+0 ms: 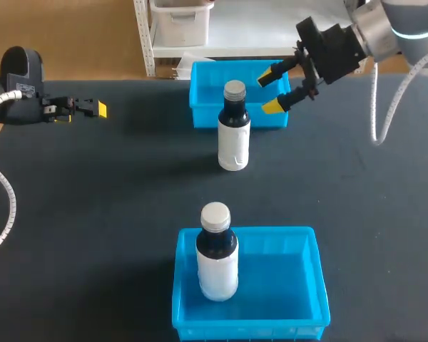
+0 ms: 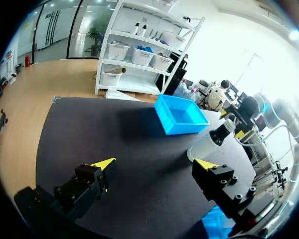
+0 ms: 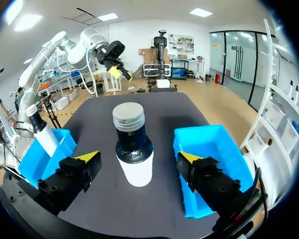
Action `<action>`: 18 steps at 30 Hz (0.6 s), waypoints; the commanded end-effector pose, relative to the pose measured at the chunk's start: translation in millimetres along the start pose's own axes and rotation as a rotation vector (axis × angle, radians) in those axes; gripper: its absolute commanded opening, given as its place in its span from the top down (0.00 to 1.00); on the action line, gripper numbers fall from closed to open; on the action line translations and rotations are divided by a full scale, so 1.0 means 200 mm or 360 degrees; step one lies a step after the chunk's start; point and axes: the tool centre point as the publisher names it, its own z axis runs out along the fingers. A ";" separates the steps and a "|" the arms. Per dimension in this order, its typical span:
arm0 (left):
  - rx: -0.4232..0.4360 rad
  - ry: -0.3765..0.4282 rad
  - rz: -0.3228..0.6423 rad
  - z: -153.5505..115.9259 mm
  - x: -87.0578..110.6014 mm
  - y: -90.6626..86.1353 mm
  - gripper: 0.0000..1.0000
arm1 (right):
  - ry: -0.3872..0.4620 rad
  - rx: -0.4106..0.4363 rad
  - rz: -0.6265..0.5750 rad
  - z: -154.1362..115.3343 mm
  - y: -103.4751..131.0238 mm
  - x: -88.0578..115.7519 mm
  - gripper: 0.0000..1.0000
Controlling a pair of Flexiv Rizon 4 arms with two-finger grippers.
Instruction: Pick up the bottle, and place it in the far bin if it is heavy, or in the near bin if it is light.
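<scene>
- Dark table (image 1: 93, 214) holds the upright bottle (image 1: 234, 135) just before the far bin (image 1: 203, 100); a second bottle (image 1: 217, 253) stands in the near bin (image 1: 299, 285)
- right gripper (image 1: 271, 91) hangs near its cap, fingers apart; best to drop lower, straddle the body squarely, then close
- left gripper (image 2: 155, 164) spread wide, well apart

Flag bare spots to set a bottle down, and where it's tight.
Free: empty far bin; near bin's right half, beside the white-capped bottle; open table left of the near bin. Tight: far bin's front, where the grey-capped bottle stands and the right pincer hovers.
</scene>
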 end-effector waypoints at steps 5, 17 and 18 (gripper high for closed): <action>0.0000 0.0000 0.0000 0.00 0.00 0.00 0.00 | -0.0031 -0.0068 -0.0017 0.06 0.03 -0.04 0.00; 0.0000 0.0000 0.0000 0.00 0.00 0.00 0.00 | -0.0039 -0.0091 -0.0014 0.18 0.10 -0.10 0.00; 0.0000 0.0000 0.0000 0.00 0.00 0.00 0.00 | -0.0034 -0.0085 -0.0015 0.19 0.10 -0.11 0.00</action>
